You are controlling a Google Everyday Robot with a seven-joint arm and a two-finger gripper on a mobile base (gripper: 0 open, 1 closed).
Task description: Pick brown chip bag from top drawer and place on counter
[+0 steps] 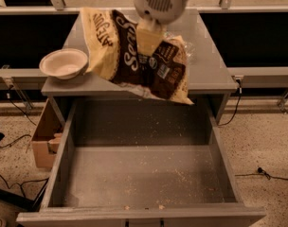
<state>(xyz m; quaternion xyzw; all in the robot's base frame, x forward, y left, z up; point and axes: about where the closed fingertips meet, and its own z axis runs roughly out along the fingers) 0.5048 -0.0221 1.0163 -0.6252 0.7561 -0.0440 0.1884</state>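
The brown chip bag [134,56] hangs in the air above the counter [208,72], lifted well clear of the top drawer [139,174]. It is dark brown and cream-yellow with white script, and it covers much of the counter's middle. My gripper [149,34] comes down from the top of the view and is shut on the bag's upper middle. The drawer is pulled fully open with only crumbs on its grey bottom.
A white bowl [64,63] sits at the counter's left edge. A clear plastic bottle [189,48] lies on the counter behind the bag, mostly hidden. A cardboard box [43,141] stands on the floor left of the drawer. Cables run over the floor.
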